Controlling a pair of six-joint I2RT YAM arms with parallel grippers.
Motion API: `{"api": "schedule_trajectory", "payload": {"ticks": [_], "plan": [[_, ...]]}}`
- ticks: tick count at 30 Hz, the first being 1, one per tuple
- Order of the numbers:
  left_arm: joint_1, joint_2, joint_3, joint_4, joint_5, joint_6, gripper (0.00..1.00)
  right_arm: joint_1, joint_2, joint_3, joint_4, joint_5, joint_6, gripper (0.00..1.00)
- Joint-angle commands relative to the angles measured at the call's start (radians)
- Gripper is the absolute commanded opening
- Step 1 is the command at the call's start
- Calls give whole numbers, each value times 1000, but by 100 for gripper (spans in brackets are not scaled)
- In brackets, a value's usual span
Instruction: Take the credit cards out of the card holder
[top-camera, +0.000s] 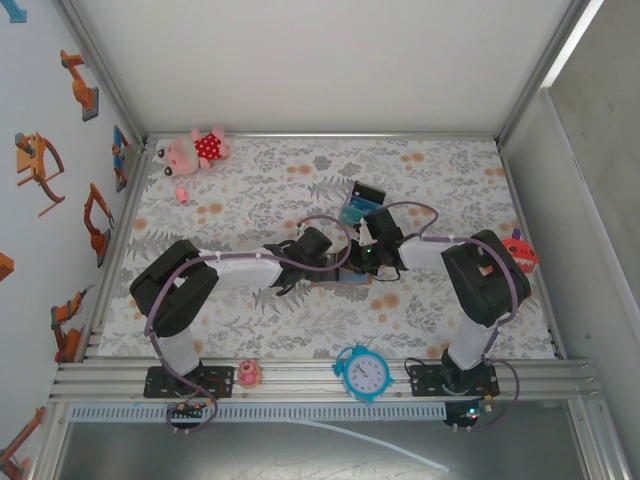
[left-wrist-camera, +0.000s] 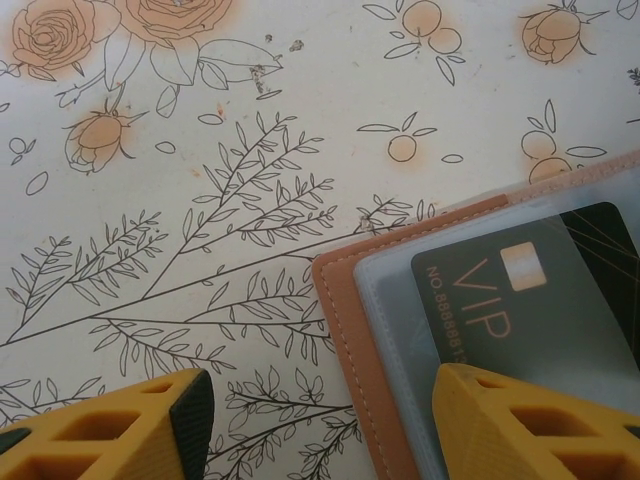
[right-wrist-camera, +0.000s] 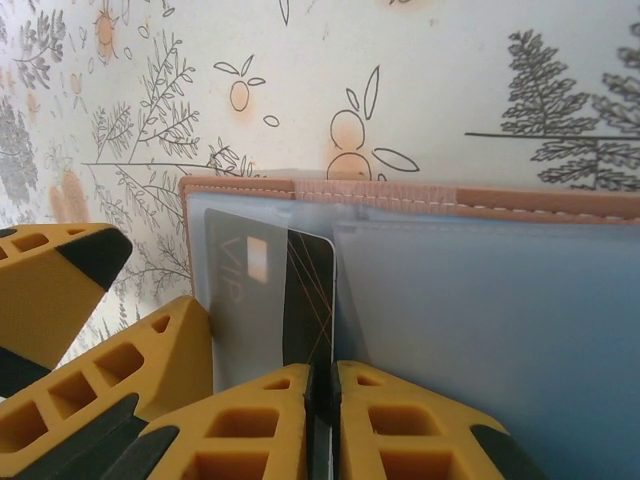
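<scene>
One card (right-wrist-camera: 308, 285) (dark, matte, gold "VIP" lettering) sat mostly inside frosted pocket, but by your views others were already out, behind holder. Card holder (right-wrist-camera: 520, 201) lay open and flat on floral-print counter (left-wrist-camera: 200, 200), mid-counter between both arms. It had tan stitched leather rim and smooth blue-grey plastic sleeves. Right gripper (right-wrist-camera: 322, 372) jaws were pinched on card's exposed edge. Left gripper (left-wrist-camera: 315, 400) jaws stood apart, one over holder's corner, other over bare cloth, gripping nothing. Pull-out itself was left for you.

A pink plush toy (top-camera: 197, 150) lies in the far-left corner, a blue alarm clock (top-camera: 363, 373) on the near rail (top-camera: 300, 381).
</scene>
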Motion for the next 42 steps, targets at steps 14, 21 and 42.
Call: {"api": "schedule_trajectory", "payload": {"ticks": [14,21,42], "plan": [[1,48,-15,-32,81,7,55,4,45,-21,135,-79,52,15],[1,40,-22,-40,69,1,55,4,27,-14,74,-48,22,0],[68,-60,-106,21,101,107,54,-2,-93,101,-351,214,-162,0]]}}
